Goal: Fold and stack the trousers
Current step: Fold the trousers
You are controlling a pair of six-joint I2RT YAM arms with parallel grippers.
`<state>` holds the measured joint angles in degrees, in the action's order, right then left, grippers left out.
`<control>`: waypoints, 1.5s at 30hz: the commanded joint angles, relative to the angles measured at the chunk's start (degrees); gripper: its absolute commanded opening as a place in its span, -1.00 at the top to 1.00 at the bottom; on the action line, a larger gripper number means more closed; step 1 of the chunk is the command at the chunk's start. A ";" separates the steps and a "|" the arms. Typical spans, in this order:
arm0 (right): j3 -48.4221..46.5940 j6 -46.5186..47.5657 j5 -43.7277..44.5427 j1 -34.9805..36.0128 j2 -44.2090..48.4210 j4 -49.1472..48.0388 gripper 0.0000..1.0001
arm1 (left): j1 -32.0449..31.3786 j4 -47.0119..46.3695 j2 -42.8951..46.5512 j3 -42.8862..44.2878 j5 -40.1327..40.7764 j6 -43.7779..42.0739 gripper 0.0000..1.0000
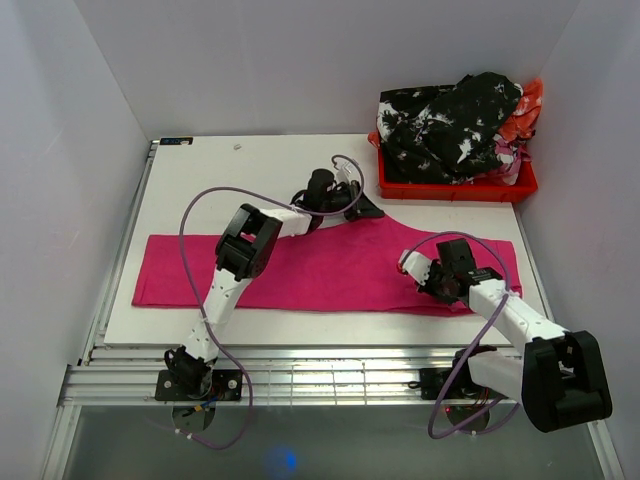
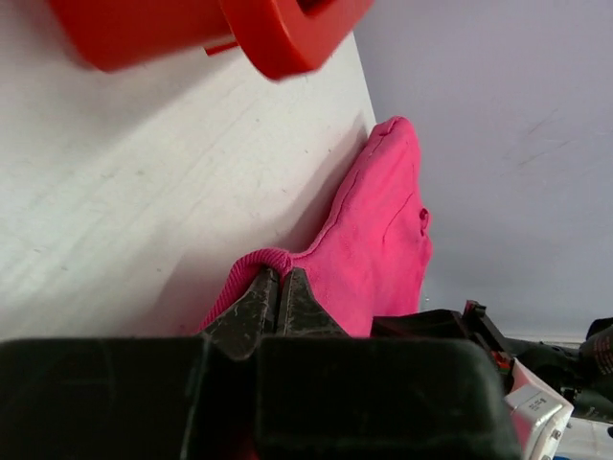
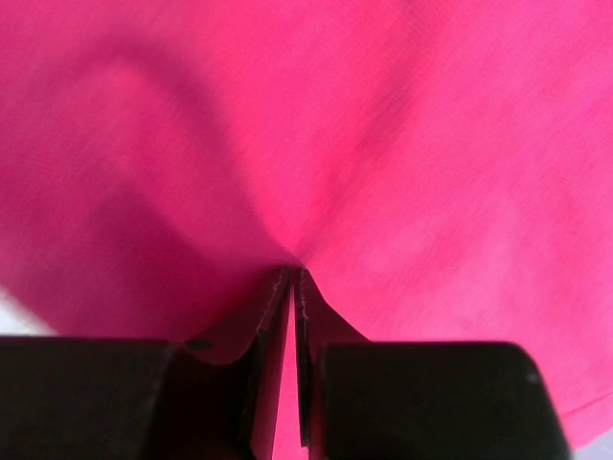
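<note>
The magenta trousers point(image 1: 320, 270) lie flat across the table, running from the left edge to the right. My left gripper point(image 1: 372, 211) is at their far edge, near the red crate. In the left wrist view it point(image 2: 278, 275) is shut on the ribbed hem of the trousers point(image 2: 383, 230), which bulges over the fingertips. My right gripper point(image 1: 408, 261) presses down on the right part of the cloth. In the right wrist view its jaws point(image 3: 294, 273) are pinched on a raised fold of the trousers point(image 3: 431, 144), and pink cloth fills the frame.
A red crate point(image 1: 455, 188) stands at the back right, piled with black-and-white patterned clothes point(image 1: 450, 125) and some orange cloth. Its rim point(image 2: 278, 38) is close above the left gripper. Grey walls enclose the table on the left, back and right.
</note>
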<state>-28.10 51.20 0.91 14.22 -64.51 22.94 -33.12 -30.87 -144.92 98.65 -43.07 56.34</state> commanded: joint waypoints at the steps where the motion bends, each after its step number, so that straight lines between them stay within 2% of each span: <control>1: 2.79 2.06 0.24 -0.24 1.31 12.30 0.74 | 4.11 6.07 1.40 6.37 6.24 -8.07 1.00; 2: 2.26 2.24 -0.20 -0.24 1.67 12.74 0.71 | 5.51 6.70 0.61 7.42 6.16 -8.87 0.75; 3: 1.74 2.24 -0.29 -0.24 2.10 13.18 0.66 | 6.05 7.66 0.52 8.39 6.07 -10.96 -0.05; 4: 1.03 1.89 -0.73 -0.24 2.11 13.62 0.57 | 6.58 8.89 0.78 9.53 6.07 -12.29 -0.50; 5: -1.15 1.36 -2.56 -0.24 1.93 13.80 0.35 | 7.45 9.51 2.00 9.89 4.94 -13.96 -0.88; 6: -2.56 -0.03 -3.01 -0.24 1.24 13.97 0.25 | 7.90 10.39 3.14 9.98 4.49 -15.80 -0.96; 10: -10.91 -3.64 -4.68 -1.29 -1.58 15.90 0.15 | 11.32 18.62 11.31 6.83 1.33 -24.23 -0.96; 12: -15.55 -4.61 -7.23 -3.57 -3.50 18.36 0.00 | 14.13 25.12 17.35 4.27 0.62 -27.93 -0.96; 13: -16.89 -5.14 -7.76 -4.54 -4.13 18.98 -0.08 | 15.10 36.12 19.05 4.44 0.97 -33.43 -0.96; 14: -17.95 -5.15 -8.89 -5.68 -4.83 20.38 -0.20 | 16.93 41.02 20.54 4.71 1.06 -36.36 -0.96; 16: -20.23 -3.67 -10.22 -9.37 -7.20 22.23 -0.32 | 18.96 53.65 26.40 3.57 3.15 -41.98 -0.96; 17: -20.85 -2.78 -11.79 -11.73 -8.08 24.41 -0.42 | 21.50 56.16 28.71 -0.26 4.04 -46.01 -0.96; 19: -22.08 -1.37 -12.51 -13.42 -10.80 25.75 -0.48 | 26.58 60.82 36.33 -5.64 3.96 -48.59 -0.96; 21: -22.79 -0.84 -12.51 -15.88 -14.13 27.67 -0.48 | 30.21 65.56 39.79 -11.43 4.74 -51.84 -0.96; 22: -23.49 -0.84 -11.99 -16.41 -15.46 27.95 -0.48 | 31.96 72.55 40.76 -12.42 5.01 -54.29 -0.96; 23: -23.93 -0.84 -11.46 -17.02 -16.69 28.12 -0.48 | 36.07 75.49 41.90 -13.65 5.62 -56.32 -0.96; 25: -24.90 -0.75 -10.14 -19.66 -20.03 28.04 -0.48 | 39.09 80.77 43.31 -18.74 7.81 -62.74 -0.83; 29: -26.83 0.57 -4.62 -25.36 -26.00 26.90 -0.49 | 45.94 80.80 46.66 -27.54 19.13 -67.58 -0.65; 31: -27.01 1.09 -1.89 -27.48 -29.69 25.15 -0.48 | 47.44 79.66 46.57 -29.56 21.17 -68.38 -0.63; 32: -27.10 1.36 1.26 -29.66 -30.84 24.88 -0.46 | 48.58 79.57 46.14 -29.40 22.92 -68.29 -0.62; 35: -28.41 2.24 3.22 -33.89 -34.97 24.43 -0.40 | 50.69 80.53 44.47 -26.07 24.78 -67.59 -0.67; 40: -30.43 2.33 1.03 -35.49 -34.81 26.10 -0.39 | 59.29 84.39 46.30 -22.10 22.60 -68.98 -0.82; 43: -32.01 1.80 -2.92 -35.31 -33.84 28.65 -0.40 | 60.98 85.10 47.19 -22.10 26.79 -73.38 -0.89; 45: -32.63 1.18 -4.24 -35.14 -33.32 29.35 -0.40 | 61.34 85.10 47.71 -23.76 28.91 -75.31 -0.86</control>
<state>-59.29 52.29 0.91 -21.02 -97.71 49.58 28.18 51.90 -101.03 75.48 -17.85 -14.13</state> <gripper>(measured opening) 0.701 0.939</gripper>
